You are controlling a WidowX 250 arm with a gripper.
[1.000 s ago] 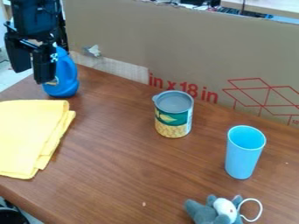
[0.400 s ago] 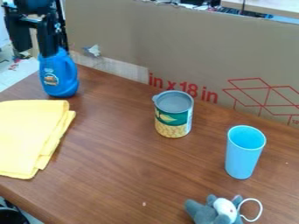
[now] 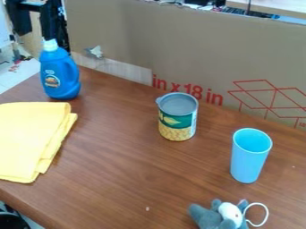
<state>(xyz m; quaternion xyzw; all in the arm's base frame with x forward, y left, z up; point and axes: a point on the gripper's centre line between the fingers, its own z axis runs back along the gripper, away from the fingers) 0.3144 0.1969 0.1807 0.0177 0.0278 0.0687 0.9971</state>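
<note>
CHANGE: tool point(image 3: 35, 21) has risen, fingers apart, empty | BOTTLE: blue bottle point(image 3: 60, 76) upright below tool, unmoved, white cap point(image 3: 50, 45) now uncovered, so ungrasped | NEAR: yellow cloth point(image 3: 33, 138) lower than tool, past bottle, on counter point(image 3: 125, 179)

Gripper point(image 3: 36, 34) rose | over far-left corner of table point(image 3: 119, 156) | fingers cleared blue bottle point(image 3: 61, 76) | its white cap point(image 3: 50, 45) came into sight
</note>
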